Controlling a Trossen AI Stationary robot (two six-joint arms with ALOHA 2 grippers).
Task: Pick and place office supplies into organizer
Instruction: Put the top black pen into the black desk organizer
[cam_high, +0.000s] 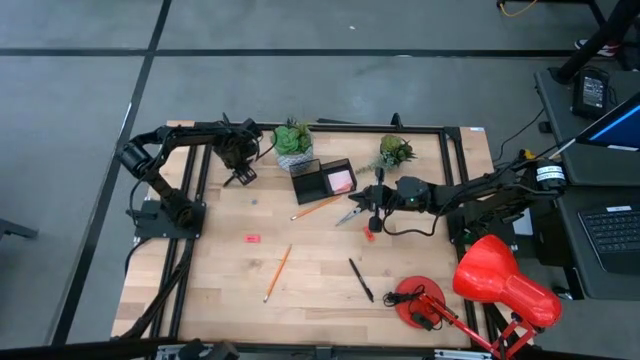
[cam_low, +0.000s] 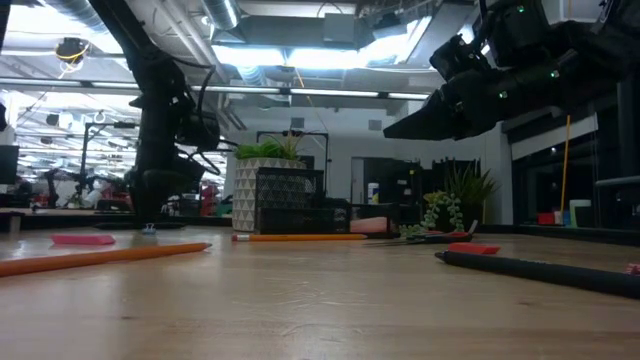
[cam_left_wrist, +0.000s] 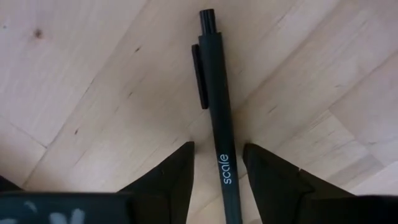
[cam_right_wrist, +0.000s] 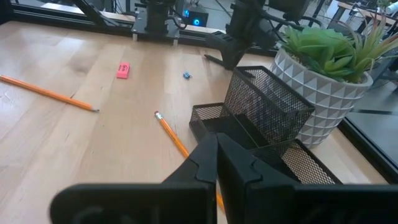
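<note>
**Black pen between open left fingers – right claw closed beside organizer**

Black pen (cam_left_wrist: 217, 124), clip side up, flat on the wooden table (cam_left_wrist: 93, 93), as seen in the left wrist view. Left gripper (cam_left_wrist: 217, 147) part open, one dark finger (cam_left_wrist: 177, 177) on each side of the barrel, a sliver of wood visible on both sides – no grip on the pen.

From above, the left gripper sits at the far left of the table, near a green potted plant (cam_high: 293, 143); a black pen also lies at the front middle of the table, well apart from it. Cannot tell whether both views show one and the same pen.

Right gripper (cam_right_wrist: 216, 140) pressed fully together, nothing visible between its tips. Hovers mid-table, just beside the red-handled scissors (cam_high: 352, 212), with a small red eraser (cam_high: 368, 235) near it.

Organizer (cam_right_wrist: 261, 106) – black mesh – stands at the far middle, between the two plants, second plant (cam_high: 393, 152) on its right. Pink sticky-note pad (cam_high: 341, 180) already in its right compartment.

Loose on the table:
- one orange pencil (cam_high: 318, 207) just in front of the organizer
- second orange pencil (cam_high: 278, 272) toward the front
- pink eraser (cam_high: 251, 238) left of centre

Red desk lamp (cam_high: 500, 280) at the front right corner.
</note>
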